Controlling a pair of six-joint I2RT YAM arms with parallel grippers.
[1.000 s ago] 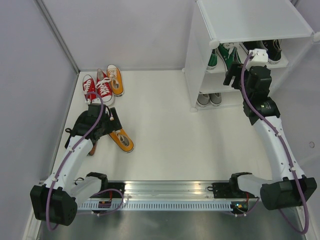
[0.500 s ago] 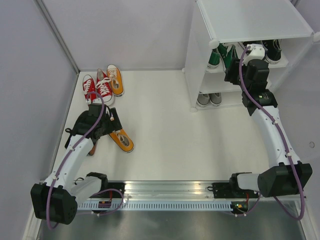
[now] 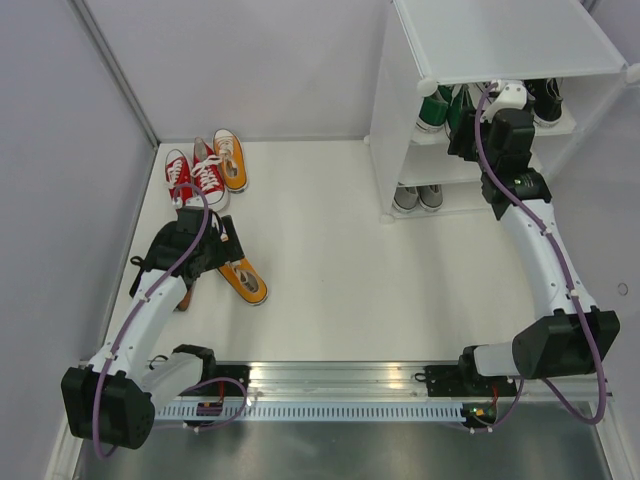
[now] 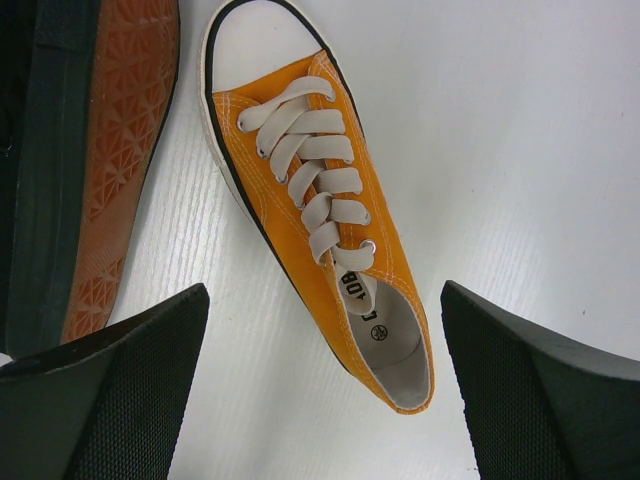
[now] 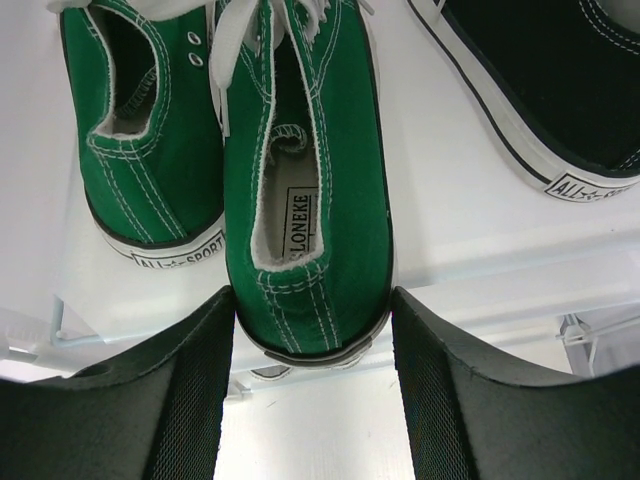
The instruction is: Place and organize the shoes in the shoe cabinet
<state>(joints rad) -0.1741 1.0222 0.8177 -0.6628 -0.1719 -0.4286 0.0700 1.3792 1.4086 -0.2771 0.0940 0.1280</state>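
Note:
The shoe cabinet (image 3: 500, 40) stands at the back right. My right gripper (image 3: 470, 118) reaches into its upper shelf (image 5: 470, 230). Its jaws (image 5: 312, 320) press both sides of the heel of a green shoe (image 5: 310, 200), which sticks out slightly over the shelf edge. The other green shoe (image 5: 150, 150) sits just left of it, and a black shoe (image 5: 540, 80) to the right. My left gripper (image 4: 322, 340) hangs wide open over the heel of an orange shoe (image 4: 320, 220) lying on the floor (image 3: 244, 280), not touching it.
A dark shoe (image 4: 90, 150) lies on its side, orange-brown sole showing, just left of the orange one. A red pair (image 3: 195, 175) and another orange shoe (image 3: 230, 158) sit at the back left. A grey pair (image 3: 418, 197) is on the cabinet's lower shelf.
My right gripper has moved further into the upper shelf and its jaws have narrowed onto the green shoe's heel. The left arm and the floor shoes have not moved.

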